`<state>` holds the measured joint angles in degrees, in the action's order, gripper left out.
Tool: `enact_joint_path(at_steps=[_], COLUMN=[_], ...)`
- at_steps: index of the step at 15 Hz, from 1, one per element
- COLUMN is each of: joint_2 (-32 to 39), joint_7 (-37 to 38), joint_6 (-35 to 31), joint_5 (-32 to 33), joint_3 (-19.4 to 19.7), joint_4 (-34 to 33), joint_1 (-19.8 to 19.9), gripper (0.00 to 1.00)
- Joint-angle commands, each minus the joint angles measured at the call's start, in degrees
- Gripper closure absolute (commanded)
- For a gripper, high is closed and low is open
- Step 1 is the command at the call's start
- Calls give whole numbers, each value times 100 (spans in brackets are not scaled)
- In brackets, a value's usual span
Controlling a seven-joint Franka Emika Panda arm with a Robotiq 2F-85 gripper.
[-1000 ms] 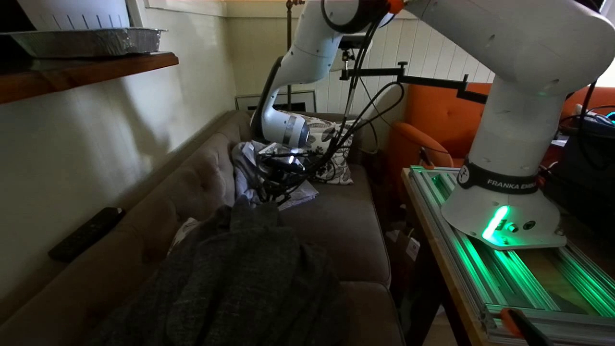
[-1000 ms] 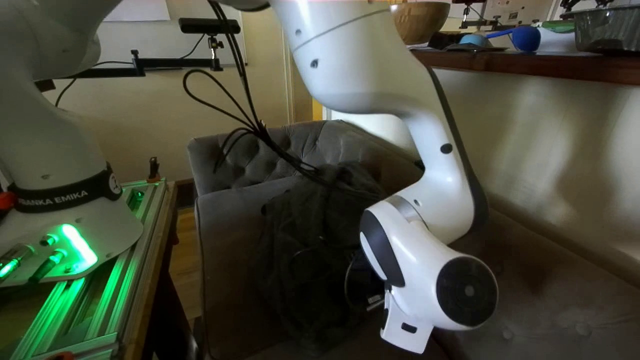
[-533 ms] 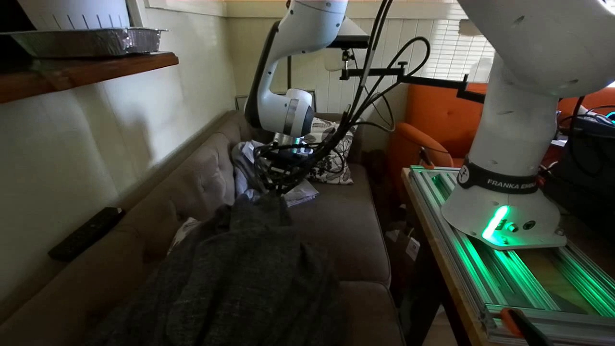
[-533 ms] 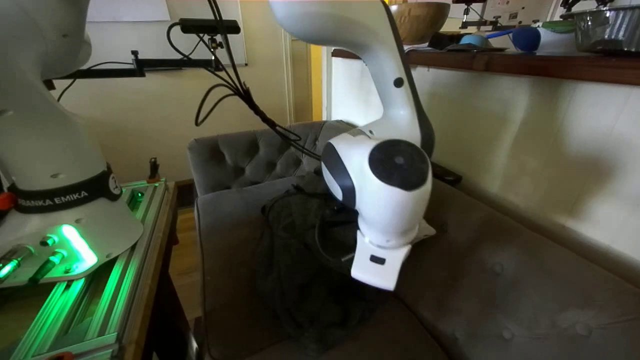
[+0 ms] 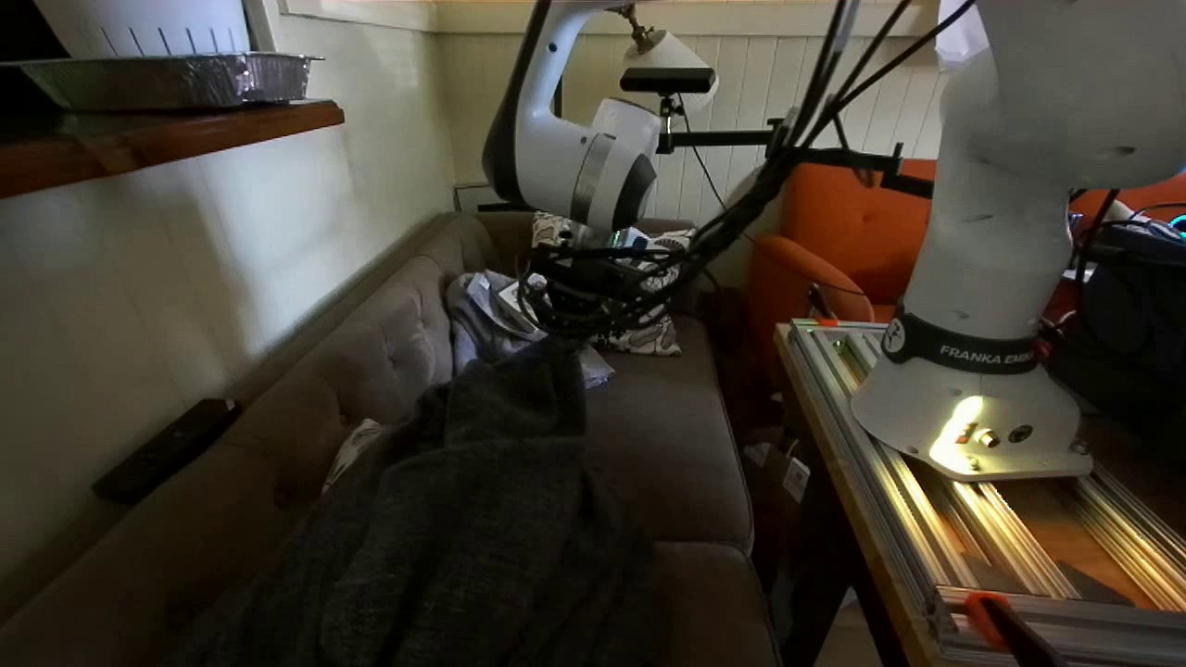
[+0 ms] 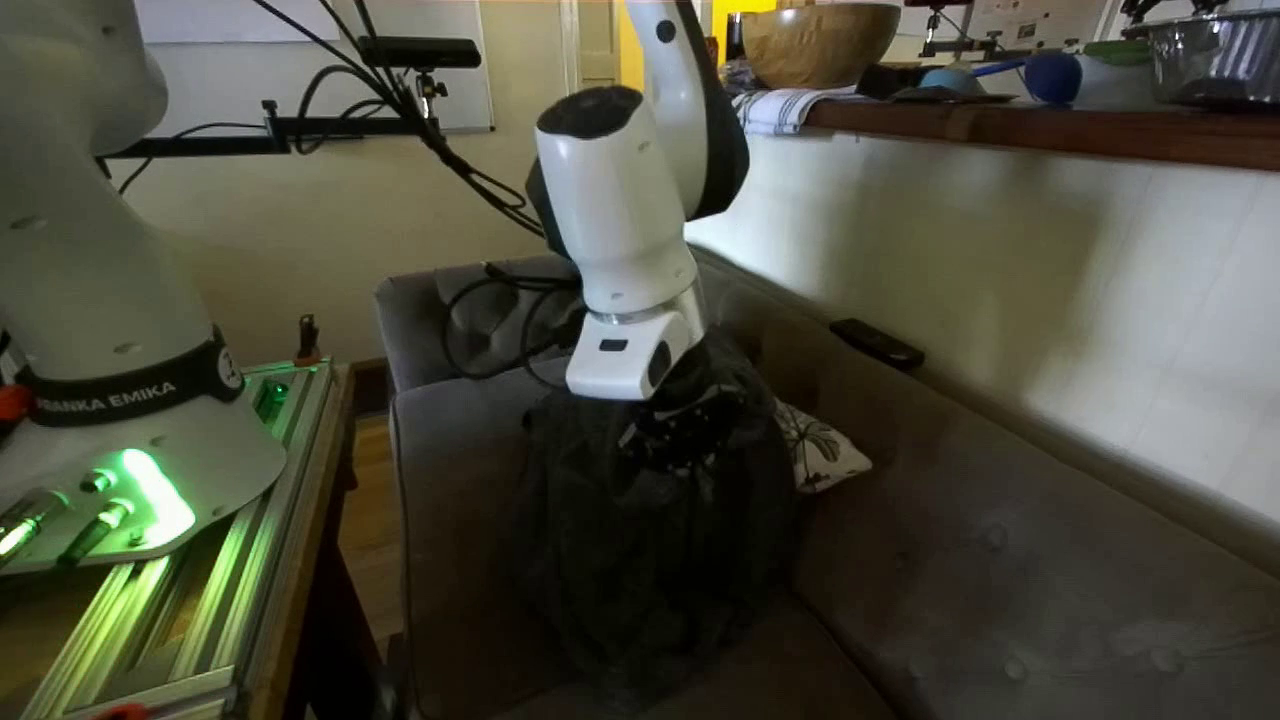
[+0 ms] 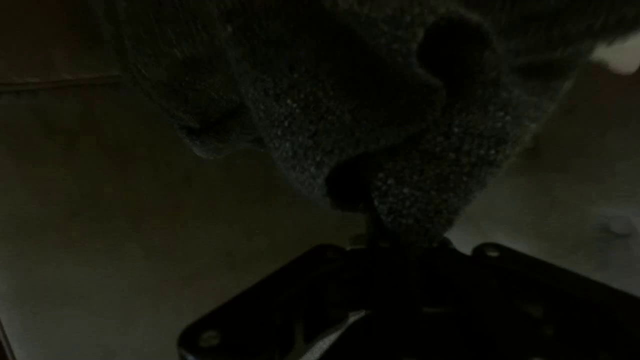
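A dark grey blanket (image 5: 482,500) lies heaped over the couch, also showing as a dark mound (image 6: 640,560) from the opposite side. Its gathered corner (image 7: 425,195) runs down between the fingertips in the wrist view. There my gripper (image 7: 400,245) is shut on that corner, though the picture is very dark and the pads are hard to make out. In an exterior view the gripper (image 5: 565,329) hangs above the couch with the blanket's peak drawn up to it, the rest still resting below. Cables hide much of the gripper.
The tufted couch (image 5: 649,445) runs along the wall. A patterned pillow (image 6: 815,450), grey cloth (image 5: 473,315) and a remote (image 6: 878,343) lie on it. A shelf (image 5: 232,130) juts from the wall. The robot's table (image 5: 815,463) and an orange chair (image 5: 862,232) flank the couch.
The arm has risen and swung, going up and rightward in an exterior view, and the blanket's corner has lifted with it. The pillow and remote are now uncovered. The base light has turned yellowish.
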<state>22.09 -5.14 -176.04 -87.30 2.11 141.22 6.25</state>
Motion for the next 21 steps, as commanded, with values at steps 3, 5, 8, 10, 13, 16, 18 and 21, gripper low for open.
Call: enact_joint_path(at_steps=[3,5,8,10,13,16,18,21], joint_2=[-597,-676,-1583,-1797,-2045,-2125,-2263,-2079], joint_7=[-118,-153,-69,-173,240,-621,-1068,-730], joint_6=[75,88,-863,-1320,-2006,-2626,-2933,-2916], joint_5=[-18,-18,274,219,584,-190,-425,-198], joint_3=[-148,-144,-456,-720,-1179,-1756,-2051,-2056], joint_4=[502,575,1174,1297,1588,1403,1265,1268], joint_1=[-88,-89,-656,-954,-1604,-2101,-2376,-2385], gripper=[96,99,99,99,99,99,99,96])
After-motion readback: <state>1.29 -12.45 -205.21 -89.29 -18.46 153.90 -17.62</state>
